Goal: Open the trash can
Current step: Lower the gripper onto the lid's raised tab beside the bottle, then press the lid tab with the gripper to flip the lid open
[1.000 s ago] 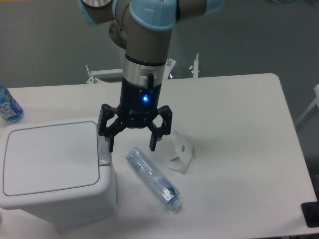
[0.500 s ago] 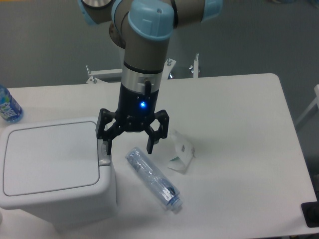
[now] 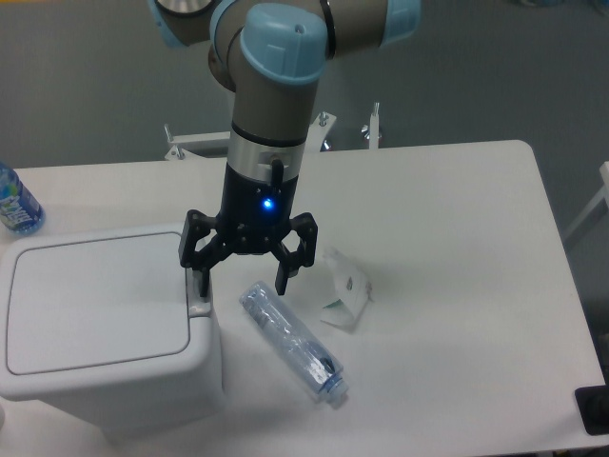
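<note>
The trash can [image 3: 95, 328] is a large white boxy bin at the front left of the table, its flat lid shut. Its small grey push-button tab [image 3: 199, 307] sits at the lid's right edge. My gripper [image 3: 242, 287] hangs open just right of the bin's top right corner. Its left finger [image 3: 201, 278] points down right above the tab; I cannot tell if it touches. Its right finger [image 3: 284, 278] hangs above the clear crushed plastic bottle [image 3: 291, 343].
The crushed bottle lies on the table right of the bin. A crumpled white piece of packaging [image 3: 344, 300] lies beside it. A blue-labelled water bottle [image 3: 16, 202] stands at the left edge. A black object [image 3: 594, 410] sits at the front right corner.
The gripper has moved a little to the left, bringing its left finger over the bin's push-button tab. The fingers stay open. The lid stays shut.
</note>
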{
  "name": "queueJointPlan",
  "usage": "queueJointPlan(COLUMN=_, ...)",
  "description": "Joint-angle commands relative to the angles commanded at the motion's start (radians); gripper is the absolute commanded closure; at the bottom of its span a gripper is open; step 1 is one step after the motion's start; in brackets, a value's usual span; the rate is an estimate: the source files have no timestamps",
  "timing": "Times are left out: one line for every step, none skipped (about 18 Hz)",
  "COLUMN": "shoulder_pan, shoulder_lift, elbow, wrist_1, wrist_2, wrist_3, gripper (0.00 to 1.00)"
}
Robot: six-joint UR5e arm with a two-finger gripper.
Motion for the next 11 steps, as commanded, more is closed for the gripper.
queueJointPlan(shoulder_pan=0.0, shoulder_lift=0.0, elbow=-0.002, wrist_1=0.0, wrist_2=0.0, wrist_3=0.0, gripper=0.0)
queueJointPlan(shoulder_pan=0.0, shoulder_lift=0.0, elbow=-0.002, wrist_1=0.0, wrist_2=0.0, wrist_3=0.0, gripper=0.0)
queueJointPlan(shoulder_pan=0.0, shoulder_lift=0.0, elbow=-0.003, wrist_1=0.0, wrist_2=0.0, wrist_3=0.0, gripper=0.0)
queueJointPlan(shoulder_pan=0.0, shoulder_lift=0.0, elbow=-0.003, wrist_1=0.0, wrist_2=0.0, wrist_3=0.0, gripper=0.0)
queueJointPlan(shoulder_pan=0.0, shoulder_lift=0.0, elbow=-0.003, wrist_1=0.0, wrist_2=0.0, wrist_3=0.0, gripper=0.0)
queueJointPlan(shoulder_pan=0.0, shoulder_lift=-0.002, elbow=-0.003, wrist_1=0.0, wrist_2=0.0, wrist_3=0.0, gripper=0.0)
queueJointPlan(shoulder_pan=0.0, shoulder_lift=-0.002, elbow=-0.003, wrist_1=0.0, wrist_2=0.0, wrist_3=0.0, gripper=0.0)
queueJointPlan(shoulder_pan=0.0, shoulder_lift=-0.002, elbow=-0.003, wrist_1=0.0, wrist_2=0.0, wrist_3=0.0, gripper=0.0)
queueJointPlan(shoulder_pan=0.0, shoulder_lift=-0.003, elbow=-0.003, wrist_1=0.0, wrist_2=0.0, wrist_3=0.0, gripper=0.0)
queueJointPlan(shoulder_pan=0.0, shoulder_lift=-0.006, elbow=-0.002, wrist_1=0.0, wrist_2=0.0, wrist_3=0.0, gripper=0.0)
queueJointPlan(shoulder_pan=0.0, shoulder_lift=-0.006, elbow=-0.002, wrist_1=0.0, wrist_2=0.0, wrist_3=0.0, gripper=0.0)
